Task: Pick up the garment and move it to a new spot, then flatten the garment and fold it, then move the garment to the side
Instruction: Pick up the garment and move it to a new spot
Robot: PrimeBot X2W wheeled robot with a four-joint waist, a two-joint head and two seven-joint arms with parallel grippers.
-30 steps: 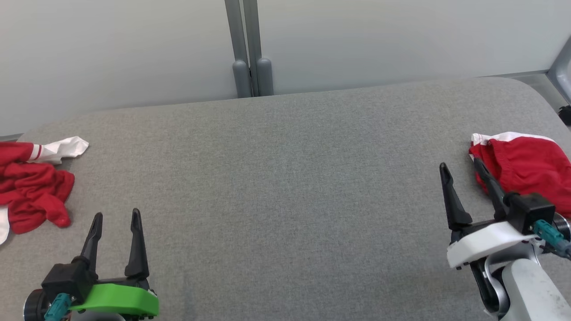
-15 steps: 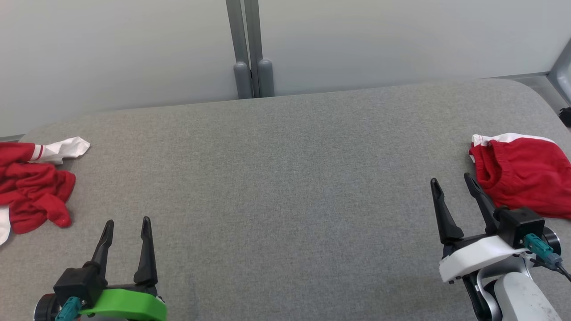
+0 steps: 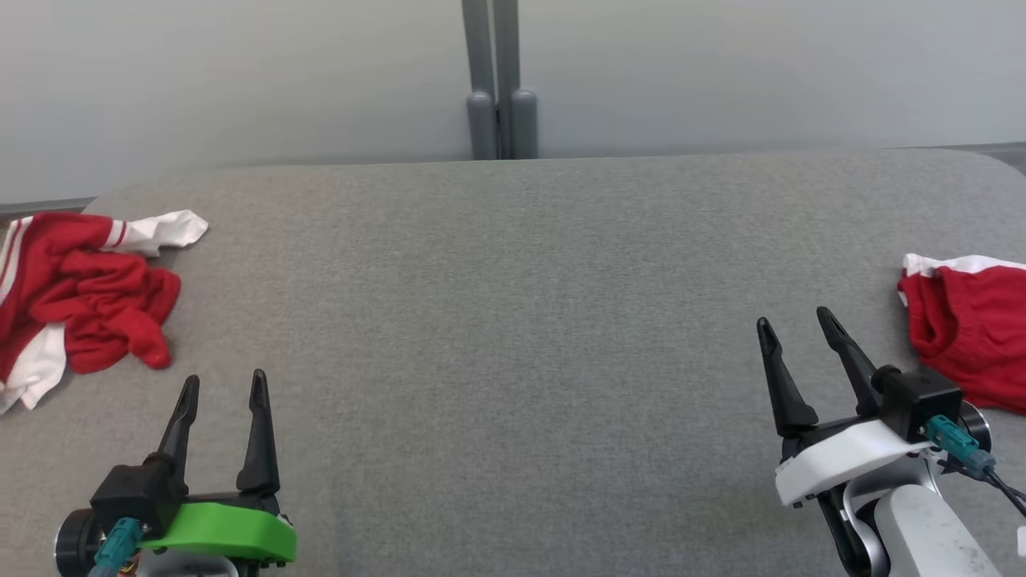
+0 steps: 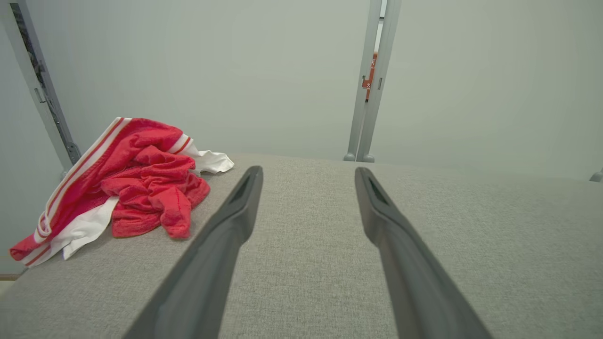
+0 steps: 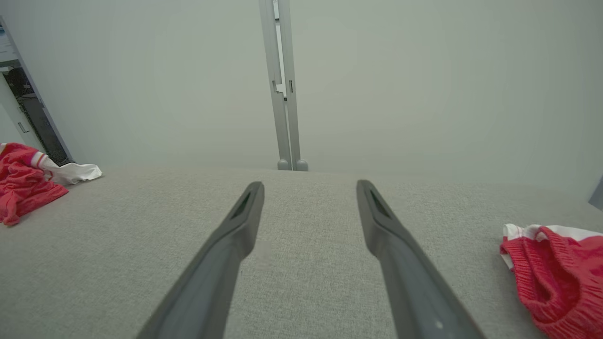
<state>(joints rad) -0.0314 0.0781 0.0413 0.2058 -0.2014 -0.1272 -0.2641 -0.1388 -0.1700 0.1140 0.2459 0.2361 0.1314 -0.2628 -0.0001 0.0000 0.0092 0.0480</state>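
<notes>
In the head view the whole picture has slid sideways since a second ago, grey post (image 3: 497, 80) and all, so the camera has turned towards the robot's left. The one real move is that the right pincer (image 3: 793, 318) has drawn back from the folded red garment (image 3: 974, 336), which its far finger overlapped then. That bundle now lies just to its right, clear of both fingers. Both pincers stand spread wide with nothing in them, the left pincer (image 3: 224, 378) over bare grey table (image 3: 513, 320). I judge the folded piece is set aside and the turn is towards the crumpled red-and-white garment (image 3: 88, 296), which lies to the left of the left pincer and a little beyond it, apart. This heap's long axis runs slantwise, from the near left to a white tip pointing far and right. In the left wrist view the left pincer (image 4: 308, 170) gapes empty, and the crumpled red-and-white garment (image 4: 141, 179) sits left of its left finger, striped band along the outer side, white tip pointing towards the pincer's line. In the right wrist view the right pincer (image 5: 309, 183) is equally wide and empty. The folded red garment (image 5: 551, 273) rests low to its right with its ribbed edge facing the fingers; the picture's edge cuts it, so its long axis cannot be told.
</notes>
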